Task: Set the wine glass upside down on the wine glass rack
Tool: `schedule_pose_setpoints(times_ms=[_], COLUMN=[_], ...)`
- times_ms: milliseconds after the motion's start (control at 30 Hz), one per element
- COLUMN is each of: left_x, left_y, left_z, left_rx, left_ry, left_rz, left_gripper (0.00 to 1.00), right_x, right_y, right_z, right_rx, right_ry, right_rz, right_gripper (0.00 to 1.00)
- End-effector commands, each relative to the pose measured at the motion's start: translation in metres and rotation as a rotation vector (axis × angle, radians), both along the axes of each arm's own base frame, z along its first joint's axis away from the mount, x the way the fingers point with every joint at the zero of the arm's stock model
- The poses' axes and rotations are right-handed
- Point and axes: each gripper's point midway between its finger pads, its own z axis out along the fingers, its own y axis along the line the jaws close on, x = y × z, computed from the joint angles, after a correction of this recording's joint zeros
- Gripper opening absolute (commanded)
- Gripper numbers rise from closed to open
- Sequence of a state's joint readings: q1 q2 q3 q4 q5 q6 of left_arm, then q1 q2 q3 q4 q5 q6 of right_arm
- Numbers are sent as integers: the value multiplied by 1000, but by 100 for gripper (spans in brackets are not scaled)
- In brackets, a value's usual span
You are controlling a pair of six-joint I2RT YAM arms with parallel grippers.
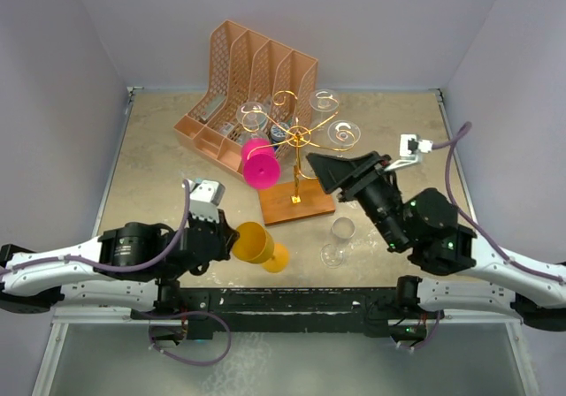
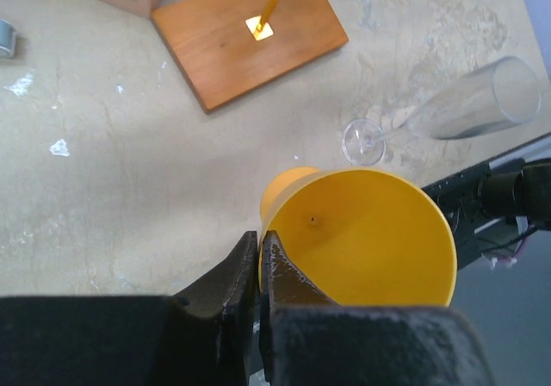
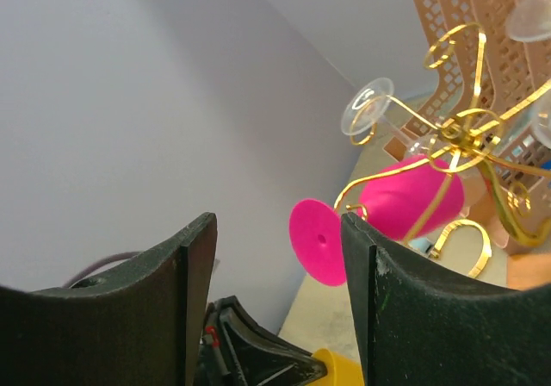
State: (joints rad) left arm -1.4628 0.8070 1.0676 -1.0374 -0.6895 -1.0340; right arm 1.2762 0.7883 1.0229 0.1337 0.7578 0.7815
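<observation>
Step in hand: carrying the yellow plastic wine glass (image 1: 254,243) to the gold wire wine glass rack (image 1: 299,135), which has curled arms on a central post and a brown wooden base. Hanging is not yet done. The left gripper (image 1: 221,235) is clamped on the rim of the bowl, its fingers pressed together on the wall, as the left wrist view shows. The glass is at the near left of the beige stone-pattern table (image 1: 150,166), apart from the rack, in front of its base and to the left. Whether the foot touches the table cannot be determined. Orientation: the long axis, mouth to foot, is tilted, with the mouth up. The mouth leans toward the left arm, and the round foot points right, toward a clear stemmed glass (image 1: 338,239) standing upright on its foot. The right gripper (image 1: 320,168) has its jaws wide apart, holds nothing, and hovers just beside the rack post. A pink plastic wine glass (image 1: 260,168) and clear glasses already hang from the rack. Next move, as judged: lift the glass and rotate it until the foot is uppermost and the mouth faces down. Then slide the stem into a free curled arm so the foot seats on the wire. Clearance from the pink glass and the right gripper is required.
</observation>
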Motion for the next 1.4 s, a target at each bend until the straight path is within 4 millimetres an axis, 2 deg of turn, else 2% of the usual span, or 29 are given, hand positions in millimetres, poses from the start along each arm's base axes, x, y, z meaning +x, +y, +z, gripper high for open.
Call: schedule_pose_setpoints(times_ms=[0,100,233,533,667,800,1200,1300,1367], left_x=[17,24,30,44,47,52,67,70,71], left_y=[18,28,35,73,94,119,175,186,181], left_z=[27,33,41,62,77,102,209,235,252], left_rx=[-93,-108,-107,-75,-76,-94,-115,-110,-174], left_ry=[-68,-95,-131,-208,-243,-288,-511,-560,-554], left_rz=[136,186,225,349,394,440,588,649,677], left_gripper=[0,0,0,0,0,0,0,0,0], right_x=[-3,2,8,10,4,0,-10,-11,-12], right_y=[37,60,71,74,75,72,65,65,65], right_z=[25,15,14,5,10,21,57,64,71], right_rx=[-134,-228,-276,-322,-306,-259,-81,-56,-25], right_ry=[-120,-119,-138,-144,-170,-186,-200,-202,-202], right_rz=[78,96,87,82,114,131,161,165,170], right_gripper=[62,64,65,66,66,66,65,65,65])
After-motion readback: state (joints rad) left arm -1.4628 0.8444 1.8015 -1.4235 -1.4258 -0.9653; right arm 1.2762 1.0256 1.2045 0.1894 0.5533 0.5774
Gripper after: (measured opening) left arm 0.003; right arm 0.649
